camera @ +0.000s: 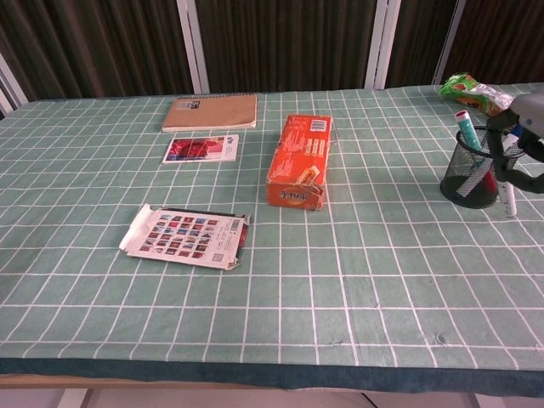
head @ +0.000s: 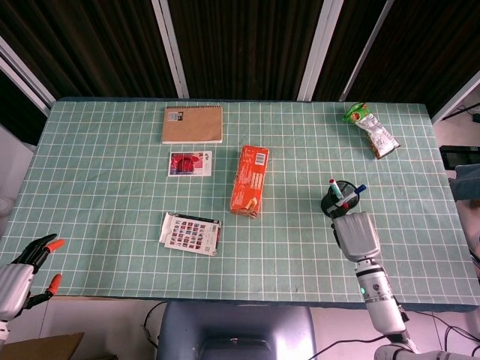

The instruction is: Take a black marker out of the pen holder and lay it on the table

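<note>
The black mesh pen holder [head: 333,204] [camera: 467,184] stands at the right of the green gridded table [head: 112,195], with a red-capped and a blue-capped pen still inside. My right hand [head: 358,234] [camera: 527,140] hovers just on the near side of the holder and grips a white-bodied marker [camera: 509,194]. The marker hangs nearly upright, its lower end low over the cloth to the right of the holder in the chest view. The head view hides the marker under the hand. My left hand [head: 24,270] waits off the table's front left corner with its fingers apart, holding nothing.
An orange box [head: 250,181] lies mid-table. A brown notebook [head: 193,124], a red card [head: 190,163] and a printed sheet pack [head: 191,232] lie to the left. A snack packet [head: 371,130] sits at the far right corner.
</note>
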Robot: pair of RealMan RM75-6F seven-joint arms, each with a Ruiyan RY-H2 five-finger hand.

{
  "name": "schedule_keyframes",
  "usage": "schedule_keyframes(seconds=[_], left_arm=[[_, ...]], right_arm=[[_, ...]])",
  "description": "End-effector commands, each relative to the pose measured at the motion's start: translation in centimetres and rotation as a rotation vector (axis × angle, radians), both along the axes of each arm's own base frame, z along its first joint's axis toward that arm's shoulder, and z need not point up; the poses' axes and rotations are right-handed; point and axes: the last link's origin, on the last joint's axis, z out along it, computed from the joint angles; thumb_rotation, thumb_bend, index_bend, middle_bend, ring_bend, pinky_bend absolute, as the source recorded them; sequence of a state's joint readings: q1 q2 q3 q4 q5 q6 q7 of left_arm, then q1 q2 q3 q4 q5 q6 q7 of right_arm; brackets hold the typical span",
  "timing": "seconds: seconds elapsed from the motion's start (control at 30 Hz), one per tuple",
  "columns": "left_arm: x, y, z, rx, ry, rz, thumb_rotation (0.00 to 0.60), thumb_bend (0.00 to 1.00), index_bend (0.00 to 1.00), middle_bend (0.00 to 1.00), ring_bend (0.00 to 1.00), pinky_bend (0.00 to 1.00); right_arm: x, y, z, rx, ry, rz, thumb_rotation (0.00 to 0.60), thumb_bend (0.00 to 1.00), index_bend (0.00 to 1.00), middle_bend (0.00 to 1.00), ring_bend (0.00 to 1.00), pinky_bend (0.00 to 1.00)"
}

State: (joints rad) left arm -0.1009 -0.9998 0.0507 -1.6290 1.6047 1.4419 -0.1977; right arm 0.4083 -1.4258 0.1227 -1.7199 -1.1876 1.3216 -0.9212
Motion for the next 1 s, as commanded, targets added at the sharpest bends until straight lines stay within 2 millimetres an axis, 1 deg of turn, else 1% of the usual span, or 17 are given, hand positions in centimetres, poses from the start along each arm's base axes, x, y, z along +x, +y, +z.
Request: schedule_keyframes(seconds=[0.03,0.1,0.13,0.2,0.23,0.3,0.4,0.5,0.57,0.63,0.67,0.7,0.73,0.8,0.87,0.93,1.0], left_arm=[[0.0,0.0,0.1,0.002,-0.002,0.000,0.600,0.44,0.19,0.09,0.10,0.38],[0.0,-0.1,0.1,0.002,-0.004,-0.001,0.600,0.44,0.19,0.09,0.10,0.38],[0.0,-0.1,0.1,0.002,-0.005,-0.001,0.600,0.44,0.19,0.09,0.10,0.38],[-0.1,-0.1,0.1,0.003,-0.006,-0.001,0.600,0.44,0.19,0.09,0.10,0.38],[-0.1,-0.1,0.1,0.004,-0.007,0.000,0.600,0.44,0.19,0.09,0.10,0.38],[-0.1,-0.1,0.2,0.004,-0.007,-0.001,0.600,0.44,0.19,0.09,0.10,0.38],[-0.1,-0.1,0.1,0.003,-0.005,-0.002,0.600,0.44,0.19,0.09,0.10,0.38],[-0.1,-0.1,0.1,0.002,-0.003,0.000,0.600,0.44,0.19,0.09,0.10,0.38],[-0.1,-0.1,0.1,0.003,-0.003,0.000,0.600,0.44,0.19,0.09,0.10,0.38],[-0.1,-0.1,0.1,0.003,-0.003,0.001,0.600,0.44,0.19,0.09,0.10,0.38],[-0.1,-0.1,0.1,0.004,-0.002,0.003,0.600,0.44,0.19,0.09,0.10,0.38],[-0.1,-0.1,0.1,0.004,-0.001,0.004,0.600,0.44,0.19,0.09,0.10,0.38],[-0.1,-0.2,0.1,0.001,0.004,0.004,0.600,0.44,0.19,0.09,0.10,0.38],[0.0,-0.2,0.0,0.000,0.006,0.002,0.600,0.44,0.19,0.09,0.10,0.38],[0.0,-0.2,0.0,0.000,0.010,0.001,0.600,0.44,0.19,0.09,0.10,0.38],[0.1,-0.2,-0.1,-0.001,0.009,0.001,0.600,0.44,0.19,0.09,0.10,0.38],[0.1,-0.1,-0.1,-0.002,0.012,0.001,0.600,0.44,0.19,0.09,0.10,0.38]], right_arm=[[-0.4,-1.0,-1.4,0.025,-0.023,-0.018,0.600,0.84,0.68,1.00,1.00,1.00],[-0.8,-1.3,-1.8,0.029,-0.040,-0.020,0.600,0.64,0.54,1.00,1.00,1.00],[-0.9,-1.4,-2.0,0.030,-0.046,-0.018,0.600,0.59,0.50,1.00,1.00,1.00],[-1.2,-1.6,-2.0,0.025,-0.062,-0.013,0.600,0.45,0.34,1.00,1.00,1.00],[-1.3,-1.6,-2.0,0.022,-0.067,-0.010,0.600,0.41,0.29,1.00,1.00,1.00],[-1.5,-1.6,-1.7,0.010,-0.079,-0.004,0.600,0.32,0.14,1.00,1.00,1.00],[-1.6,-1.1,-0.9,-0.018,-0.111,0.008,0.600,0.24,0.01,1.00,1.00,0.99],[-1.8,-0.1,0.5,-0.060,-0.169,0.031,0.600,0.22,0.00,0.96,0.99,0.92],[-1.9,0.1,0.7,-0.066,-0.178,0.036,0.600,0.22,0.02,0.89,0.94,0.86],[-2.0,0.5,1.3,-0.085,-0.194,0.044,0.600,0.22,0.04,0.76,0.83,0.78],[-2.3,1.2,2.0,-0.110,-0.210,0.049,0.600,0.22,0.09,0.62,0.67,0.67],[-2.8,2.2,2.9,-0.143,-0.229,0.049,0.600,0.22,0.12,0.51,0.54,0.58],[-4.2,4.2,4.6,-0.212,-0.248,0.016,0.600,0.22,0.13,0.43,0.45,0.51],[-5.3,6.1,5.6,-0.238,-0.260,-0.007,0.600,0.22,0.13,0.31,0.27,0.32],[-6.4,7.2,6.1,-0.247,-0.264,-0.027,0.600,0.22,0.13,0.23,0.17,0.21],[-7.1,7.9,6.5,-0.258,-0.279,-0.036,0.600,0.22,0.12,0.19,0.13,0.18],[-7.7,8.3,6.7,-0.265,-0.297,-0.033,0.600,0.22,0.11,0.17,0.11,0.18]])
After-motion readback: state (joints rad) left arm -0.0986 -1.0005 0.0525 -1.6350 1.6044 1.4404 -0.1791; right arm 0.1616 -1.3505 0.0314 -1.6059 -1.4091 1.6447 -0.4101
